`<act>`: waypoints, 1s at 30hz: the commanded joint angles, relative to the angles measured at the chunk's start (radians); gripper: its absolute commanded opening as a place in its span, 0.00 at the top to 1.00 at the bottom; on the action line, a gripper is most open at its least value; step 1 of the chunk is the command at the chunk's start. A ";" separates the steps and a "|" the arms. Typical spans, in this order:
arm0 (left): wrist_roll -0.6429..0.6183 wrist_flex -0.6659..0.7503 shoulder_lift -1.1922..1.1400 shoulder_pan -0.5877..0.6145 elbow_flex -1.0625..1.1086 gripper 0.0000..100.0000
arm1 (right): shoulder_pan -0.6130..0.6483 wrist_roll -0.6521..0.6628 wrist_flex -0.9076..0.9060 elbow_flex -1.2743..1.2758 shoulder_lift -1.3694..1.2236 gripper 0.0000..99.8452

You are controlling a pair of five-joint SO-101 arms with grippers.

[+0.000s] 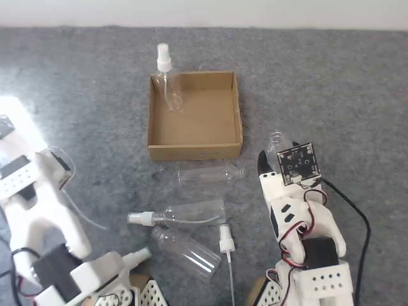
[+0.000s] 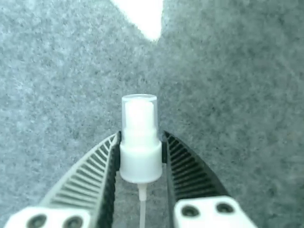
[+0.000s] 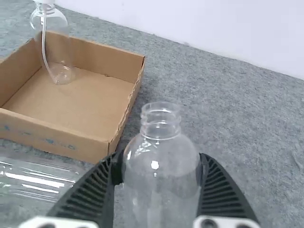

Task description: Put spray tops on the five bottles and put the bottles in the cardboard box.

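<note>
Centrally on the grey worktop an open cardboard box is set, with a capped bottle stood upright in a far corner. The right gripper is clamped around an uncapped bottle, held upright near the box's corner. The left gripper is pinched on a spray top, nozzle outward. Between box and arms three bottles are laid: a bare bottle beside the box wall, a topped bottle, and another bare one. A loose spray top is laid nearby.
</note>
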State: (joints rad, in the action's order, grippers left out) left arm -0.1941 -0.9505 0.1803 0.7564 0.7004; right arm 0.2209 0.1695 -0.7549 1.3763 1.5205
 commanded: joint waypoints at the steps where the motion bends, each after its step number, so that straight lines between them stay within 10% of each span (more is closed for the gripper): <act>1: -0.034 -0.083 0.003 0.006 -0.134 0.99 | 0.019 -0.008 0.051 0.011 0.022 0.89; 30: -0.117 -0.519 0.005 -0.058 -0.791 0.99 | 0.104 -0.008 0.166 0.098 0.021 0.89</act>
State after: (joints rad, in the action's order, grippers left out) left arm -0.2908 -1.4446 0.1803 0.7334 -0.0238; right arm 0.3145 0.1695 -0.6322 1.4868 1.5205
